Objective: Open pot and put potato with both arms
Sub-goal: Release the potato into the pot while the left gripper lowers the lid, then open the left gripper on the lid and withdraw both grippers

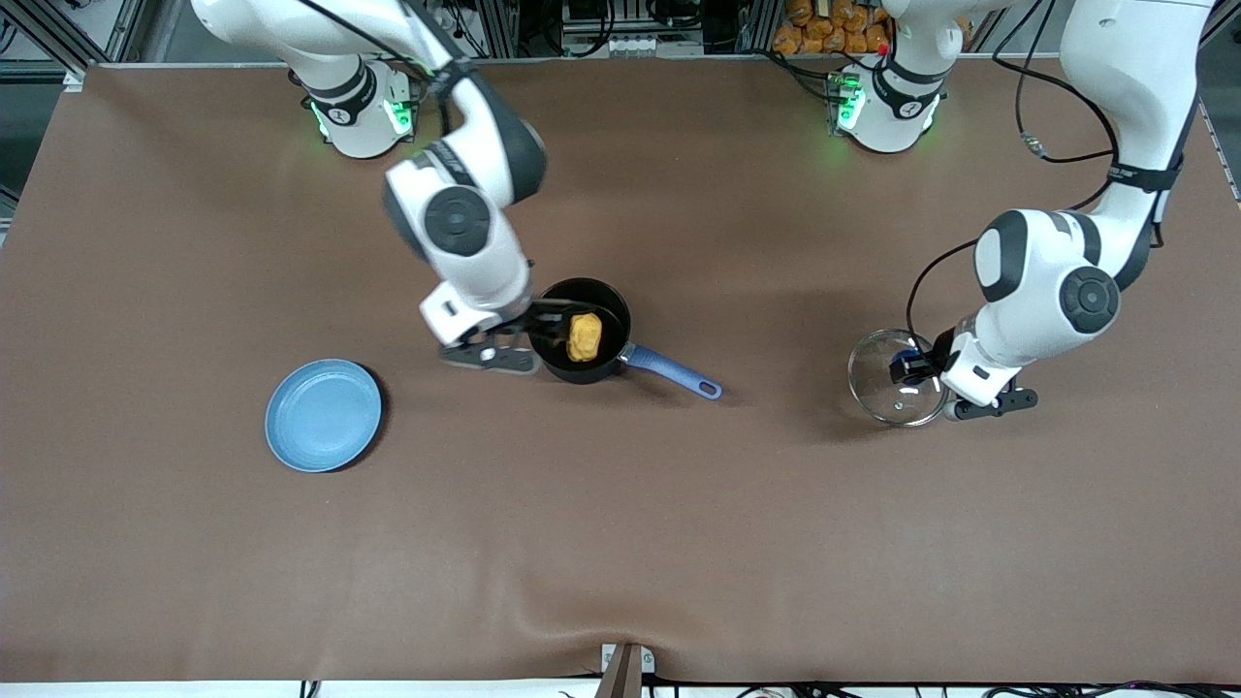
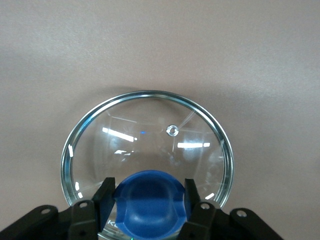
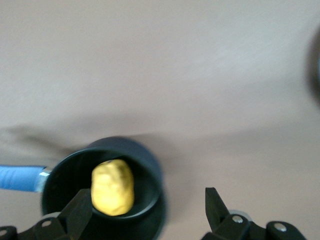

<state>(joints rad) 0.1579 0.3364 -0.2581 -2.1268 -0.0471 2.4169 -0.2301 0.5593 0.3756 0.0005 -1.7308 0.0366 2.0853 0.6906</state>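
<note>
Two arms at work: mine both, one on the lid, one over the pot.
Left jaws [image 2: 145,205]: clamped on the blue knob [image 2: 148,202] of the glass lid [image 1: 894,376], held toward the left arm's end of the counter [image 1: 679,543], well apart from the pot; whether the rim touches the counter I cannot tell.
Right jaws [image 3: 147,212]: spread wide, gripping nothing, over the open pot [image 1: 582,330].
Potato [image 1: 584,336]: inside the pot, on its black floor, lying free of my fingers.
Pot: near mid-counter, mouth uncovered, blue handle [image 1: 673,373] pointing toward the front camera and the left arm's end.
Plate [image 1: 324,415]: light blue, bare, toward the right arm's end; no part in this job.
Handling, lid: likely rigid, breakable and slick on the glass; the knob is the only sound hold, and I judge it wants a gentle set-down.
Handling, potato: looks light, firm, lumpy; a hold across its short width should suit.
Handling, pot: probably stiff and light enough to skid if nudged; best taken by the handle.
Front view gives: both arms, lid-to-pot spacing, the plate.
Left wrist view gives: pads seated on both sides of the knob, a small vent hole [image 2: 171,130] in the glass.
Right wrist view gives: clear gap between potato and my fingers.
</note>
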